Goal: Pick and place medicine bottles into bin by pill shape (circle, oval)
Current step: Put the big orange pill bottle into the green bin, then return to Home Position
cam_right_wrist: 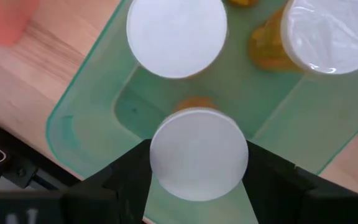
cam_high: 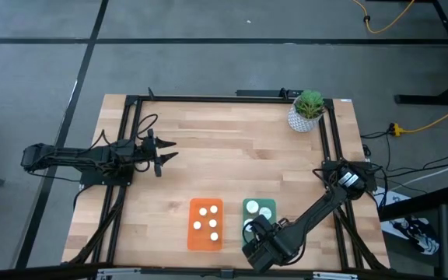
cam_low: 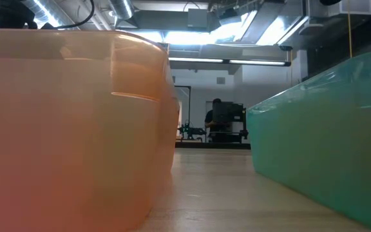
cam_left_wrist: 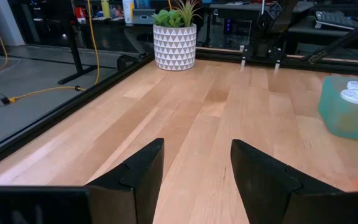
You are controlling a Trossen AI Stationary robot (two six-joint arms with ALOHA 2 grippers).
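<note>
Closest to the right wrist camera, a white-capped amber bottle (cam_right_wrist: pixel 199 153) sits pinched between the dark fingers (cam_right_wrist: pixel 128 174) of the right gripper (cam_high: pixel 253 233), which press against either side of its cap. That bottle hangs over the inside of the teal-green tray (cam_right_wrist: pixel 86 106), near one rounded corner. Three more amber bottles stand in the same tray beyond it: one with a white cap (cam_right_wrist: pixel 176 34) directly past the held one, another off to the side, and one only partly in view at the top edge.

Going left to right in the high view: the left arm reaches in from the table's left edge, and its left gripper (cam_high: pixel 164 152) hovers over bare wood at the left-centre of the table (cam_high: pixel 232 148), well apart from both trays. Its fingers (cam_left_wrist: pixel 143 171) are spread, with nothing between them. Next comes the orange tray (cam_high: pixel 194 243) near the front edge, holding five tiny white-capped bottles (cam_high: pixel 207 218). Just beside it to the right lies the teal-green tray, with the right gripper over its front end and three white caps showing beside and behind the gripper. A white pot with a green plant (cam_high: pixel 306 111) stands at the back right corner.

From table height, the two tray walls fill the sides, orange on the left and teal-green on the right.
</note>
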